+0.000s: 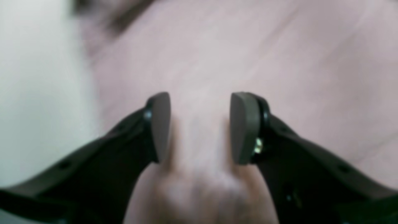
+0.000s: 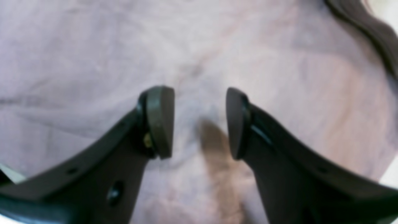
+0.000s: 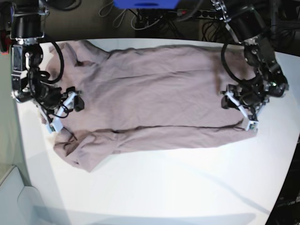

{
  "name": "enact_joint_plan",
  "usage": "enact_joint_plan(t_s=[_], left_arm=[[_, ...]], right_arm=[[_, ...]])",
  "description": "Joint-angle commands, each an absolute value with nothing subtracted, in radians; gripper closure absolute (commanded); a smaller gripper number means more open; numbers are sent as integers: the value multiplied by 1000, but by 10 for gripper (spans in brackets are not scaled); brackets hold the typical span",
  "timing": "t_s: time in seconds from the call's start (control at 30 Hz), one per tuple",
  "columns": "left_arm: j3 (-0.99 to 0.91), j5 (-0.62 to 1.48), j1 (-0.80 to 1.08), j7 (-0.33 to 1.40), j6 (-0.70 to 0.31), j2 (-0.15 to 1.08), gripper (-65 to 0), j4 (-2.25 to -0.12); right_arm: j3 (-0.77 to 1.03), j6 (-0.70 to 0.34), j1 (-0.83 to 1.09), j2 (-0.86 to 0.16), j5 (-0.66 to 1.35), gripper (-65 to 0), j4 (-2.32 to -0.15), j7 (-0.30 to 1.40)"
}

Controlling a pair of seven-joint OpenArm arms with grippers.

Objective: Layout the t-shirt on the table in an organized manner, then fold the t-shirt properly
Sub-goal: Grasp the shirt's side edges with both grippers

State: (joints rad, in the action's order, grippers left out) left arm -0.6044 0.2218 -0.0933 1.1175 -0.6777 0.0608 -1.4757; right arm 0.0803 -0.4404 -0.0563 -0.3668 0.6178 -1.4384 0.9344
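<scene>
The dusty mauve t-shirt (image 3: 154,93) lies spread lengthwise across the white table (image 3: 164,187), with its near long edge folded over and a bunched sleeve at the near left (image 3: 77,150). My left gripper (image 3: 241,110) stands over the shirt's right end. Up close, the left gripper (image 1: 200,102) is open, with nothing between its pads. My right gripper (image 3: 61,112) is at the shirt's left end. In the wrist view the right gripper (image 2: 200,93) is open just above the t-shirt (image 2: 93,46), holding nothing.
Cables and dark gear (image 3: 197,14) crowd the space behind the table's far edge, next to a blue object (image 3: 145,3). The table's curved edge runs down the right side (image 3: 288,164). Bare tabletop (image 1: 31,93) shows right of the left gripper.
</scene>
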Motion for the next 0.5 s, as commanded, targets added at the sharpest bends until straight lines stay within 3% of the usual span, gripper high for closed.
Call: enact_joint_plan(t_s=[0.0, 0.1, 0.17, 0.2, 0.33, 0.47], left_arm=[[-599, 225, -107, 1095, -679, 70, -260, -1449], [-587, 225, -113, 1049, -679, 77, -126, -1356], [-588, 225, -113, 1024, -679, 81, -22, -1305], [-591, 223, -111, 1015, -679, 88, 0, -1287], [-588, 223, -96, 1015, -679, 134, 0, -1221], [-588, 225, -38, 1029, -679, 159, -2, -1253]], right_arm=[[85, -446, -71, -380, 633, -276, -1435, 917], [73, -446, -61, -386, 633, -259, -1419, 872], [42, -446, -35, -394, 631, -215, -1403, 837], [25, -446, -25, -403, 631, -185, -1394, 820], [-39, -446, 15, -414, 631, -20, -1348, 782], [-44, -446, 76, -415, 631, 0, -1353, 786]])
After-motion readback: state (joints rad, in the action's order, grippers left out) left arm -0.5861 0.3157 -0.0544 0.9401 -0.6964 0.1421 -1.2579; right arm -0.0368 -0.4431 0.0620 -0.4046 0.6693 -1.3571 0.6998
